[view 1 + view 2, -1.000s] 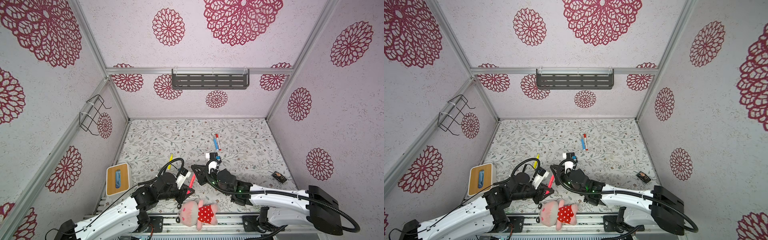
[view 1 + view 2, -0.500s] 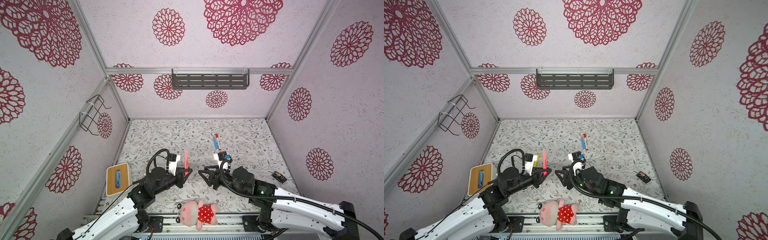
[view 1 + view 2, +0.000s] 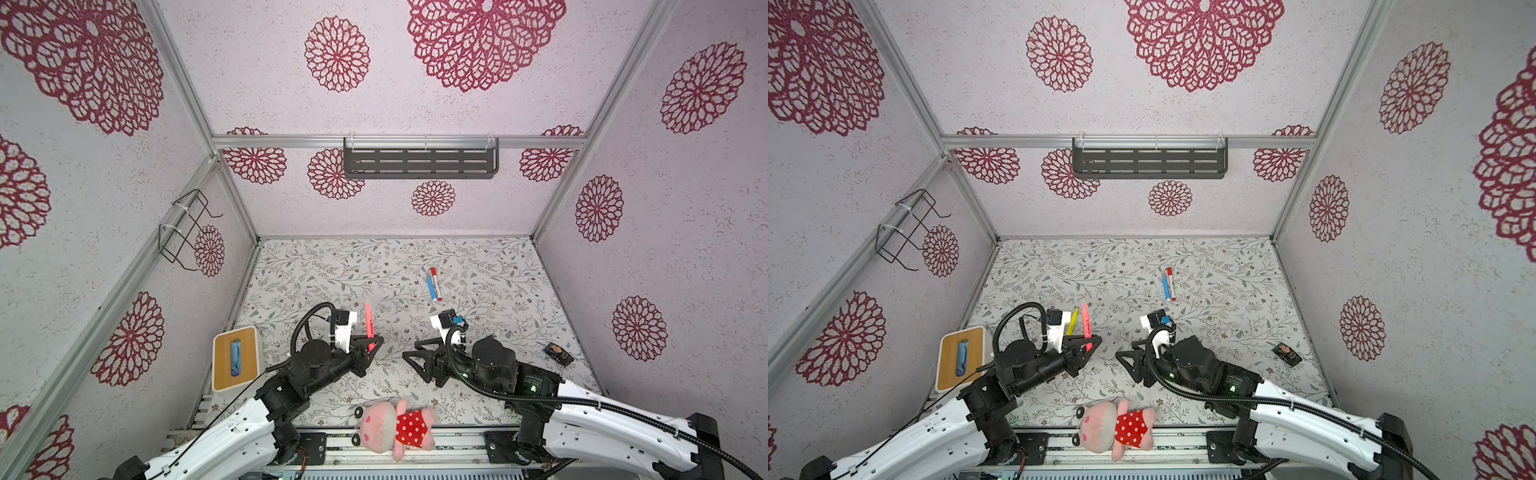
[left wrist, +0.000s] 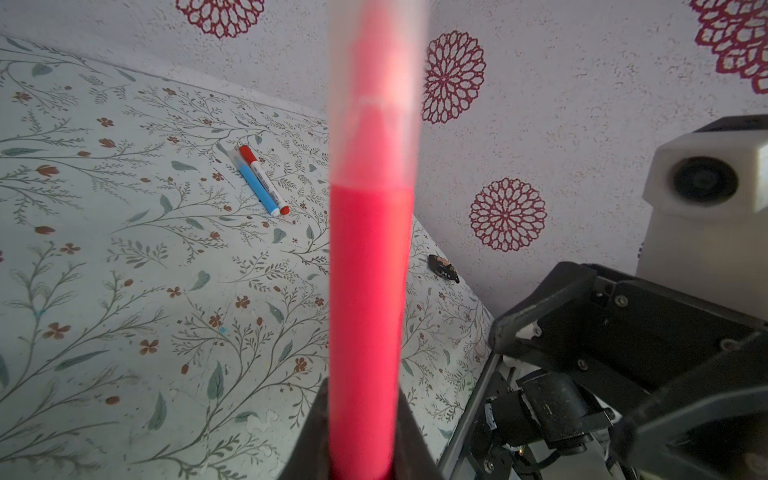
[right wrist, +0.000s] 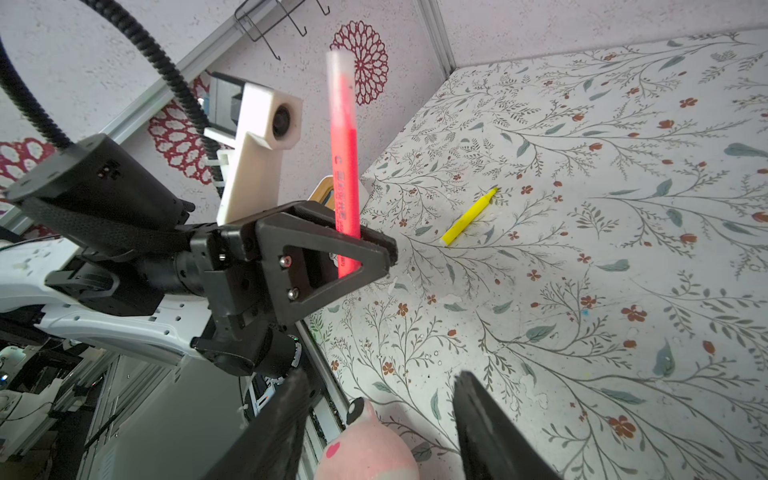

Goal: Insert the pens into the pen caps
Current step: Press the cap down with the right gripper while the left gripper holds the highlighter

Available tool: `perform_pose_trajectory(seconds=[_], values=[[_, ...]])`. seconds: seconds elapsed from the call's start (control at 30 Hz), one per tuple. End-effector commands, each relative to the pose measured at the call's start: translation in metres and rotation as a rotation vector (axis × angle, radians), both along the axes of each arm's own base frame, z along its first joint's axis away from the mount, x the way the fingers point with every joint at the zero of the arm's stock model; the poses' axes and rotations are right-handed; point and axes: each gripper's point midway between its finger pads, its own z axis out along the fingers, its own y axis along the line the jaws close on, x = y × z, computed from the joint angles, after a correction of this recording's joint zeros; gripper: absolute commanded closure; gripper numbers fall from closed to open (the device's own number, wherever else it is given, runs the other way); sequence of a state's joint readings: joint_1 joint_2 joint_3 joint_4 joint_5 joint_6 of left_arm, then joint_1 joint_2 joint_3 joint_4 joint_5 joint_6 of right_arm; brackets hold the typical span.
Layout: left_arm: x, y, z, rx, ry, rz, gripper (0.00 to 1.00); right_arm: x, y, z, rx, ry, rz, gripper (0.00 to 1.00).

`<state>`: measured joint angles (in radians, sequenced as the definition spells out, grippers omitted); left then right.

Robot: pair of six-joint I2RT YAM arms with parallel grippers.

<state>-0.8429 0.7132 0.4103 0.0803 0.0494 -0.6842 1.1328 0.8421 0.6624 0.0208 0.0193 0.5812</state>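
My left gripper is shut on a pink-red pen and holds it upright above the mat. A pale translucent pen cap sits over the pen's upper end. My right gripper stands open to the right of it, apart from the pen, with nothing between its fingers. A yellow pen lies on the mat beyond the left gripper. Further back, a blue pen and a white pen with a red cap lie side by side.
A pink plush pig in a red dotted dress lies at the front edge between the arms. A wood-topped white box stands at the left. A small dark object lies at the right. A wire rack hangs on the left wall.
The grippers were together at the front middle. My right gripper has opened and drawn off to the right. My left gripper has risen and turned the pink-red pen upright.
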Motion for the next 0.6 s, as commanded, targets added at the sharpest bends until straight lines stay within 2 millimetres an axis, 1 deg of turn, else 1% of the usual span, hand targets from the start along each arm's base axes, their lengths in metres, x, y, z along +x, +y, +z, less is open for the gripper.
perform_pose_trajectory(seconds=[0.0,0.1,0.33,0.57], values=[[-0.003,-0.009,0.014,-0.028,-0.043,-0.018,1.0,0.002,0.007,0.032,0.038,-0.065,0.024,0.41],[-0.008,-0.016,0.017,-0.034,-0.056,-0.038,1.0,0.006,0.014,0.036,0.013,-0.073,0.029,0.41],[-0.017,-0.026,0.017,-0.026,-0.065,-0.072,1.0,0.025,0.025,0.041,-0.003,-0.061,0.023,0.41],[-0.02,-0.029,0.016,-0.025,-0.07,-0.083,1.0,0.026,0.04,0.039,-0.004,-0.048,0.064,0.42]])
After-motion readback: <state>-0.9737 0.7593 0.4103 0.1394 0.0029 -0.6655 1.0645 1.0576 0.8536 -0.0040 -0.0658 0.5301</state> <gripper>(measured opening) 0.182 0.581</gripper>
